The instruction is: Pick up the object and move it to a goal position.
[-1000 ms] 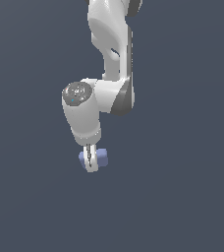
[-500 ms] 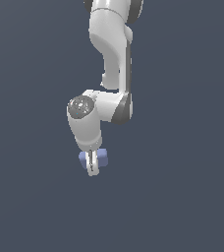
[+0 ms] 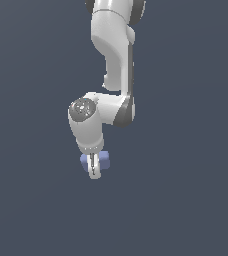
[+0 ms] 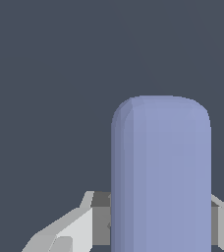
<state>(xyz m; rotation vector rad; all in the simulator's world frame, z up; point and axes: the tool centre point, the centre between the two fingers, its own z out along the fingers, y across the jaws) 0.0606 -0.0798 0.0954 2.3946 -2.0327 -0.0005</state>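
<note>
One claw (image 3: 93,170) is pointing downward and clamping the single periwinkle-blue block (image 3: 104,159) between its two fingers (image 4: 74,229). The block is sticking out on both sides of the narrowly closed fingers, under one white arm (image 3: 117,60).

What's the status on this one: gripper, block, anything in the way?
Gripper shut on the blue block, fingers on both its sides. Block sits low in the wrist view. Nothing else in view; no goal marker visible.

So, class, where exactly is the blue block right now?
In the exterior view, the blue block sits low and slightly left of centre, clamped between the gripper fingers beneath the white arm.
</note>
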